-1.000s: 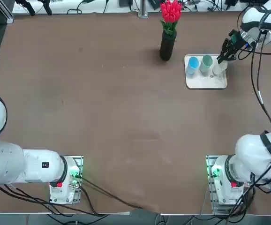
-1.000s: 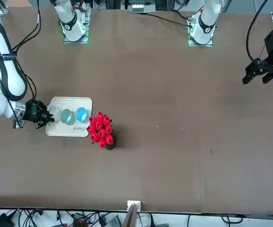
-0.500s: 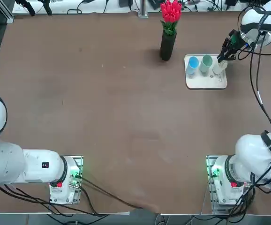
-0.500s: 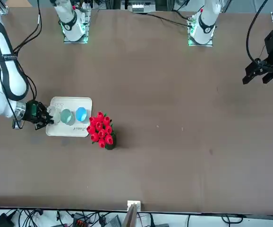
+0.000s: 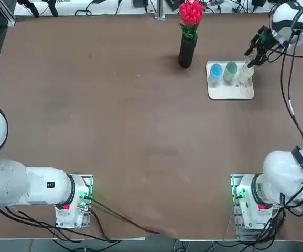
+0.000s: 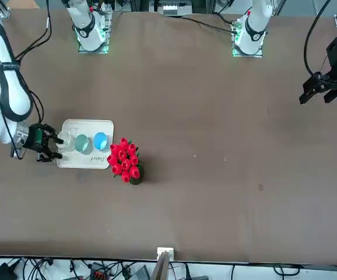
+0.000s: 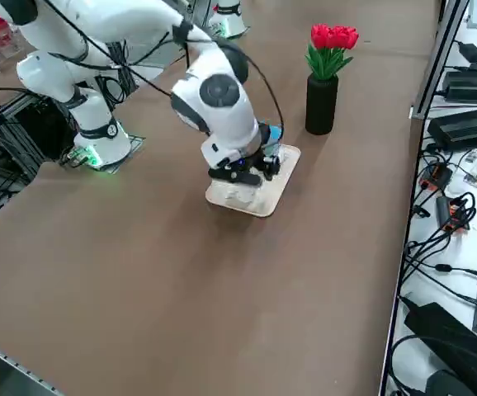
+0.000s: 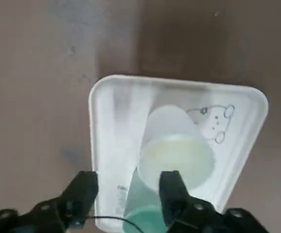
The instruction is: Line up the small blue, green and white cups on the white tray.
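Your right gripper (image 5: 249, 59) stands open and empty at the white cup, its two black fingers (image 8: 84, 191) spread well apart with nothing grasped between them; whether one of them brushes the cup, you cannot tell. The small white translucent plastic cup (image 5: 245, 73) is upright on the flat white square tray with rounded corners (image 5: 230, 94), toward its right side. Beside it, in the middle, stands the small pale green cup (image 5: 230, 71), and on the far side of that the small light blue cup (image 5: 215, 73), so all three already make a roughly straight row on the tray. The step in hand looks like letting go of the white cup and getting clear. Back off straight along the line of the fingers, slowly, and keep them spread until both tips are past the rim; a sideways swing could hook the cup and tip it or shove it into the green one. The cups look light and thin, so even a light touch may slide them. Once clear, check the row from overhead; if the white cup sits a shade off, correct it with one gentle nudge low on its wall.
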Controlling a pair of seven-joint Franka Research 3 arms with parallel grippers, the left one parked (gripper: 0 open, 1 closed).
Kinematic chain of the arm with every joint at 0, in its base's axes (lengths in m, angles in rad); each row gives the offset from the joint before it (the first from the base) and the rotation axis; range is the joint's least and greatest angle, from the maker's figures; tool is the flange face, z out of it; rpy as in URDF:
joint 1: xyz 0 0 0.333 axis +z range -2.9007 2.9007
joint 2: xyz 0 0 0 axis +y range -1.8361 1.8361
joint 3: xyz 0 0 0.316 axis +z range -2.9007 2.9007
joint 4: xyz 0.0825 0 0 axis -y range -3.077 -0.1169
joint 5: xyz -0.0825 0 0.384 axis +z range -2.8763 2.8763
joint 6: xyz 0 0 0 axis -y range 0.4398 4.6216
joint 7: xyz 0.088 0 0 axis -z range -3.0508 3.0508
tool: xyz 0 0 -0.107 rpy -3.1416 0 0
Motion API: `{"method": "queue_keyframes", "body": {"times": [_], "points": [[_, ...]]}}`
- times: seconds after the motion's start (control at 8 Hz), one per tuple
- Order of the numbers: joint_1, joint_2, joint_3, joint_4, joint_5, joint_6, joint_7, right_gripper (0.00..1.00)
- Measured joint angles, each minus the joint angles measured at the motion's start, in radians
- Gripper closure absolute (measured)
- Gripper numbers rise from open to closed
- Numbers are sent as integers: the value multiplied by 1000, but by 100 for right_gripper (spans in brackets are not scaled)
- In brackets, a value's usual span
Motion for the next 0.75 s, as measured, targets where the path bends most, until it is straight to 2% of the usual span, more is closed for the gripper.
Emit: {"method": "queue_keyframes", "body": {"times": [0.12, 0.38, 0.75], "points": [[5, -44, 3, 52, -1, -105, 2, 0], [21, -111, 9, 196, -22, -336, -28, 0], [112, -126, 17, 361, -185, -584, -338, 0]]}}
